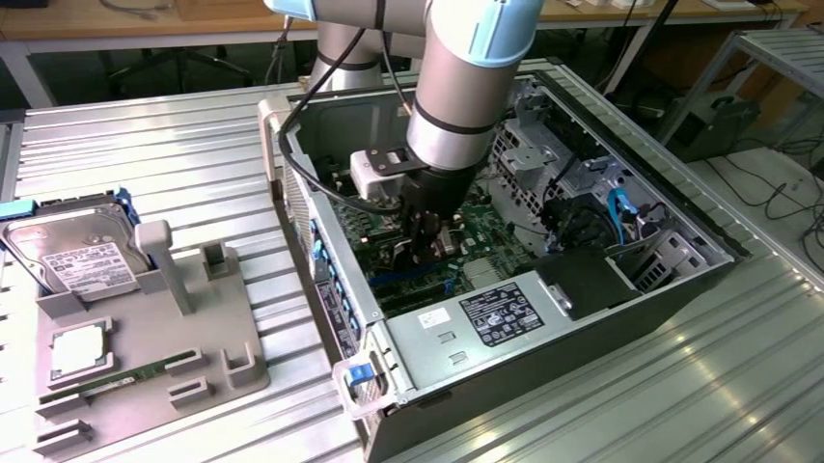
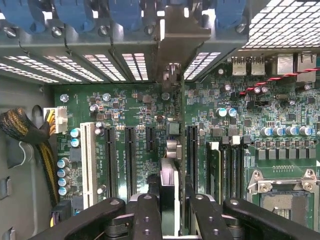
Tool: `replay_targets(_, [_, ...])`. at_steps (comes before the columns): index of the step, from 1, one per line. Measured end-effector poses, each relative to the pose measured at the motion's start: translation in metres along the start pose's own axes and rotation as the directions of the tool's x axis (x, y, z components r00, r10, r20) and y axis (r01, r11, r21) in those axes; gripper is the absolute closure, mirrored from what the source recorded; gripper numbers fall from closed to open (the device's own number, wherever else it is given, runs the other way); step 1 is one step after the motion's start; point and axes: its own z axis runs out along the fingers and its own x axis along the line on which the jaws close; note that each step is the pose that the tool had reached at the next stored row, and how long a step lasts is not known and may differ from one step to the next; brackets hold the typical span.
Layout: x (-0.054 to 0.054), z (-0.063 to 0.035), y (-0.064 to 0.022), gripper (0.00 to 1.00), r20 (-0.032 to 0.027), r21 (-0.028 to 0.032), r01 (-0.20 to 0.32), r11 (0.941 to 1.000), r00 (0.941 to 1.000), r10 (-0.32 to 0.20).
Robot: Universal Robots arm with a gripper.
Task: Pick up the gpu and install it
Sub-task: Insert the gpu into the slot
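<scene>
- At the bottom centre of the wrist view, the gripper (image 2: 170,210) is clamped on the gpu (image 2: 170,192). The card is seen edge-on, a thin grey slab running up from between the black fingers (image 2: 146,215) toward the slot-cover wall.
- Just beyond the fingers, the card's far end and its silver bracket (image 2: 172,75) line up with the gap between the vented rear covers, over the motherboard (image 2: 125,125). This looks like the install step, with the card inside the case and over the expansion slots.
- By my judgement, seating calls for the card edge to stay square to one long black slot (image 2: 191,150) and the bracket to meet its opening. Whether the edge is already in a slot cannot be told, because the card hides its own underside.
- In the middle of the exterior view, the arm (image 1: 457,106) reaches down into the open computer case (image 1: 670,289). The card shows there as a dark shape below the wrist, its fan face not readable.
- At the left of that view, the grey holder tray (image 1: 226,371) on the desk (image 1: 721,386) carries the hard drive (image 1: 77,260) and a green memory stick (image 1: 123,378).
</scene>
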Motion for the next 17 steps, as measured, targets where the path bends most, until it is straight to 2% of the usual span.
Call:
replay_targets(4, [-0.0002, -0.0012, -0.0001, 0.73, 0.0015, 0.0011, 0.0, 1.0, 1.0, 0.0])
replay_targets(8, [-0.0002, -0.0043, 0.0001, 0.73, 0.0006, 0.0013, 0.0, 1.0, 1.0, 0.0])
replay_targets(17, [-0.0002, -0.0045, 0.0001, 0.73, 0.0003, 0.0012, 0.001, 1.0, 1.0, -0.001])
